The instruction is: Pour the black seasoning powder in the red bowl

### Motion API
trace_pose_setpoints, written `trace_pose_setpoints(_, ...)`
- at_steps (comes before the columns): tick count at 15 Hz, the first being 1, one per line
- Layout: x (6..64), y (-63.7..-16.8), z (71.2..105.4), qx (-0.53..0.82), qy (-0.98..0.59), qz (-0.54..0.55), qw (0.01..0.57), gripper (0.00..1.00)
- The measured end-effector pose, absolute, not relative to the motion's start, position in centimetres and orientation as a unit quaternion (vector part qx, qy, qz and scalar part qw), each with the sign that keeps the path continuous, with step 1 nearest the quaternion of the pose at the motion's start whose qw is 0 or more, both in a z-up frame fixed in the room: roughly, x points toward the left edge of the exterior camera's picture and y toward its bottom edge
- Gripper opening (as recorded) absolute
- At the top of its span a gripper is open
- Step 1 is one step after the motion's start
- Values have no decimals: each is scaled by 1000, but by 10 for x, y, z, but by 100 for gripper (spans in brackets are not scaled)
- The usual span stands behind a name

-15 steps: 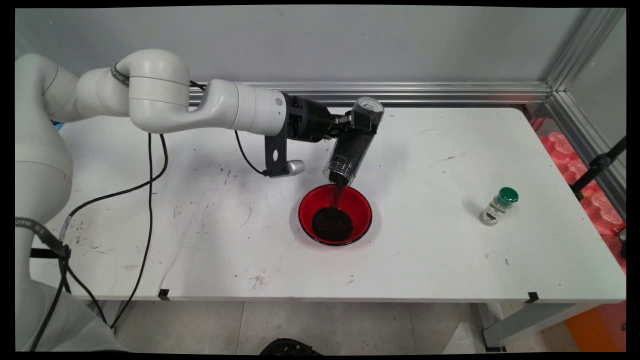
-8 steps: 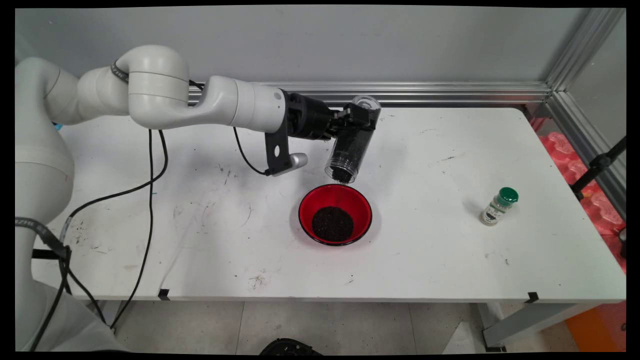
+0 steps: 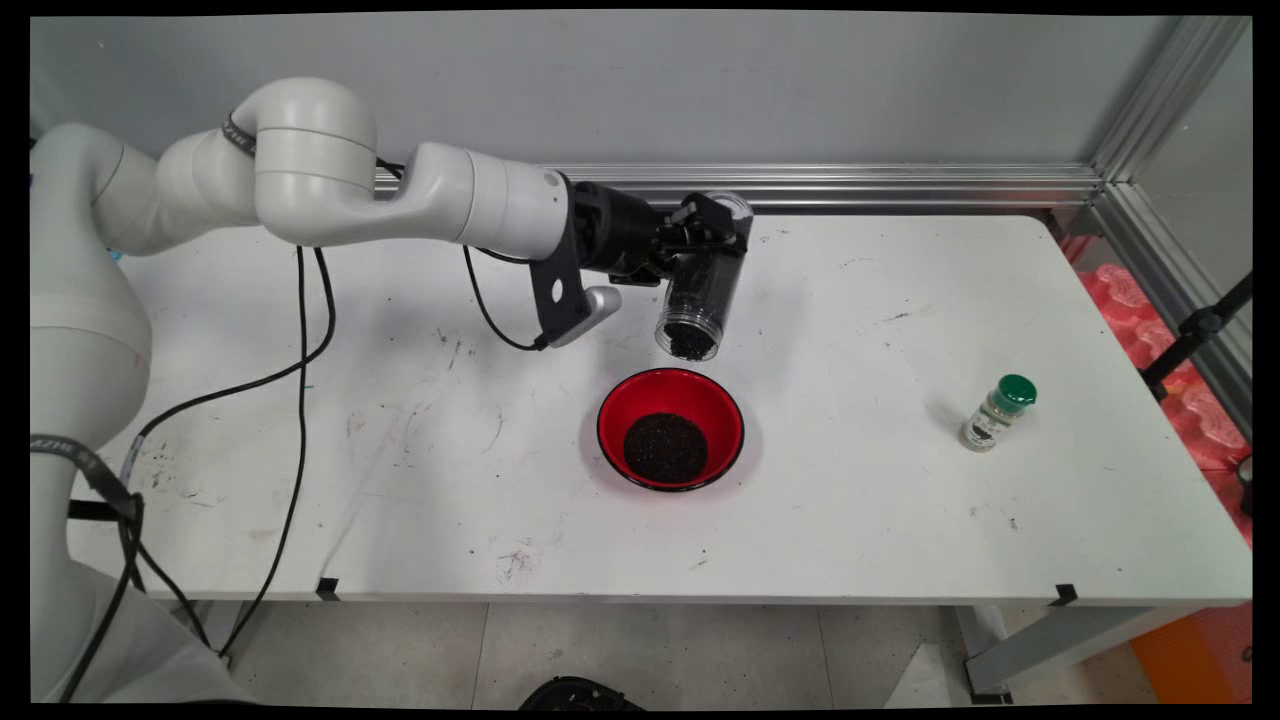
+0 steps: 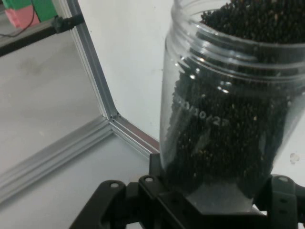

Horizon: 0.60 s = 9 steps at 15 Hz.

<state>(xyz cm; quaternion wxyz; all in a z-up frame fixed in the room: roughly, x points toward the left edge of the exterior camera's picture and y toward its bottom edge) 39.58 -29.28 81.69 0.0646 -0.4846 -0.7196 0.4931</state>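
The table (image 3: 850,500) is carrying a red bowl (image 3: 615,410) near its middle and a small spice jar (image 3: 996,412) with a green cap standing well apart to the right. The arm (image 3: 400,195) is reaching in from the left, level above the table's far half, with black cables (image 3: 300,380) hanging down from it toward the table's left edge. The end effector (image 3: 712,240) is holding a clear jar (image 3: 702,290) at its upper part, its fingers shut. The jar is hanging in the air, tilting mouth-down and slightly toward the camera, above the far rim of the bowl and not touching it. Dark grains (image 3: 688,342) are filling the jar and showing at its open mouth; in the hand view the same grains (image 4: 224,129) are packing the jar (image 4: 190,62) from the clamp up to the threaded rim, with faint printed digits showing on the wall. A round heap of dark grains (image 3: 665,448) is lying in the bottom of the bowl.
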Motion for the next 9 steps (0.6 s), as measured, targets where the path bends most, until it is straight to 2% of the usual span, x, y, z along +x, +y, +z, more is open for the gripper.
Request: trace_pose_setpoints(9, 401, -301, 823, -414, -771, 468, 123, 0)
